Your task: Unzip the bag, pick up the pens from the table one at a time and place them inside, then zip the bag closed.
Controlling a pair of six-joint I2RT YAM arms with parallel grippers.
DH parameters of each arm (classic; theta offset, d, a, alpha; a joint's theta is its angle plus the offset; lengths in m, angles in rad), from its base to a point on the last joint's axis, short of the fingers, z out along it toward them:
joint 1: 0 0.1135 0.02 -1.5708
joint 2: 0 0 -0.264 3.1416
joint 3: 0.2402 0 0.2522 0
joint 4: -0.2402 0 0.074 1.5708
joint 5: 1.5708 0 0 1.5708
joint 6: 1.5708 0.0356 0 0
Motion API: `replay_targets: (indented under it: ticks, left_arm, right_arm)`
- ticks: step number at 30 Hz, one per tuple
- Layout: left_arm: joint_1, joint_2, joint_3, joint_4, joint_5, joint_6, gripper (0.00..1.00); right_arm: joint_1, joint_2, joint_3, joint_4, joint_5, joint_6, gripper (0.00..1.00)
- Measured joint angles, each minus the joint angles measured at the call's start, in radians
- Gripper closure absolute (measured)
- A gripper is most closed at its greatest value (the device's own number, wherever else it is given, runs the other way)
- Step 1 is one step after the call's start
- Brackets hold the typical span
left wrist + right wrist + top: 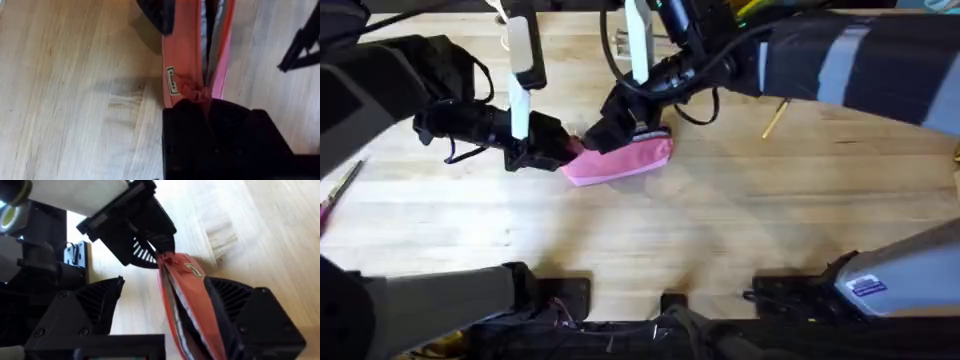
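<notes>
Both arms meet mid-table: my left gripper (552, 147) pinches the end of the soft pink fabric pouch (625, 160), my right gripper (620, 125) straddles its top. Limp, light cloth; I would hold by the seams.

Pink bag (620, 160), tan-yellow pen (775, 118)

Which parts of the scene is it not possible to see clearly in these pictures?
- Inside of the bag: in the left wrist view the zipper gap is dark and narrow, so any pen inside cannot be seen.
- Zipper pull: hidden under the left pincer at the bag's end.
- Bag's top edge: overhead, partly covered by the right pincer.
- Pen: overhead, too small to tell details.
- Object at the table's left edge: cut off overhead.
</notes>
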Motion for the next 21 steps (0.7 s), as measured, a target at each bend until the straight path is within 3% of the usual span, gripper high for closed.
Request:
replay_targets:
  ticks: [8,9,14,16,19,21]
  left_arm:
    - [0.000,0.000,0.000,0.000,0.000,0.001,0.950]
    - [0.000,0.000,0.000,0.000,0.001,0.004,0.867]
    - [0.000,0.000,0.000,-0.001,0.016,-0.002,0.092]
    - [0.000,0.000,0.000,0.000,0.018,-0.003,0.041]
    - [0.000,0.000,0.000,-0.001,0.018,-0.003,0.035]
    - [0.000,0.000,0.000,0.000,0.017,-0.003,0.034]
  right_arm:
    - [-0.020,-0.114,0.011,-0.131,0.137,-0.096,0.005]
    - [-0.020,-0.121,0.012,-0.146,0.143,-0.110,0.005]
    - [-0.020,-0.138,0.016,-0.222,0.170,-0.177,0.006]
    - [-0.020,-0.137,0.025,-0.261,0.199,-0.208,0.033]
    - [-0.020,-0.137,0.047,-0.311,0.250,-0.266,0.237]
    - [-0.020,-0.137,0.066,-0.331,0.277,-0.303,0.505]
